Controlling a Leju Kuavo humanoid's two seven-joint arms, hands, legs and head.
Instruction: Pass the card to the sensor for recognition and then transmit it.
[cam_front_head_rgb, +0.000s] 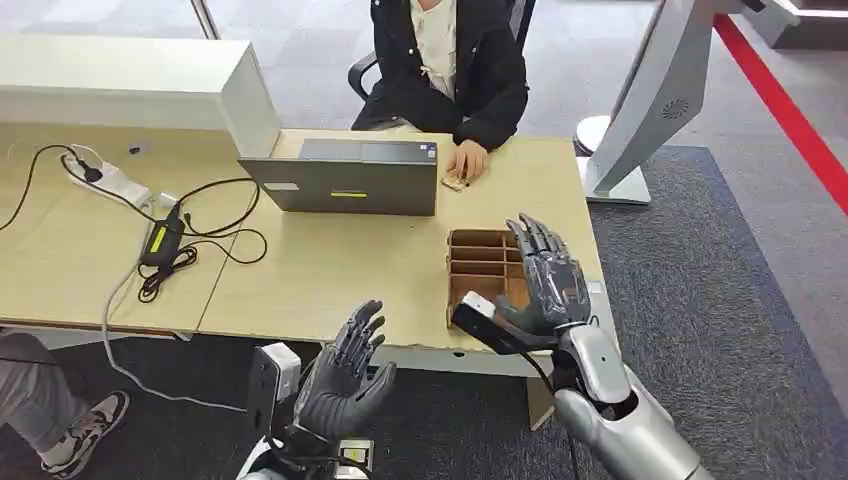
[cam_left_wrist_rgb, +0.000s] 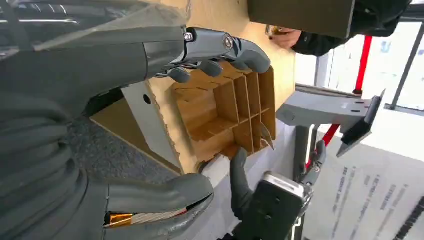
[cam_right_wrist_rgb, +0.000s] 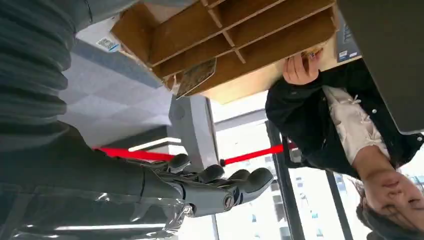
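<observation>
Cardboard divider box (cam_front_head_rgb: 482, 270) near desk (cam_front_head_rgb: 330, 270) edge, card (cam_right_wrist_rgb: 196, 76) upright in one end slot; right hand (cam_front_head_rgb: 545, 275) spread and empty above box, left hand (cam_front_head_rgb: 345, 375) spread, empty, off desk; advised: lower right fingers straight onto card edge, pinching firmly.

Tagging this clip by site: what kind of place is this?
Probably an office reception or front desk: a long wooden desk with a laptop, a seated person across it, and a red barrier belt by a grey stand.
</observation>
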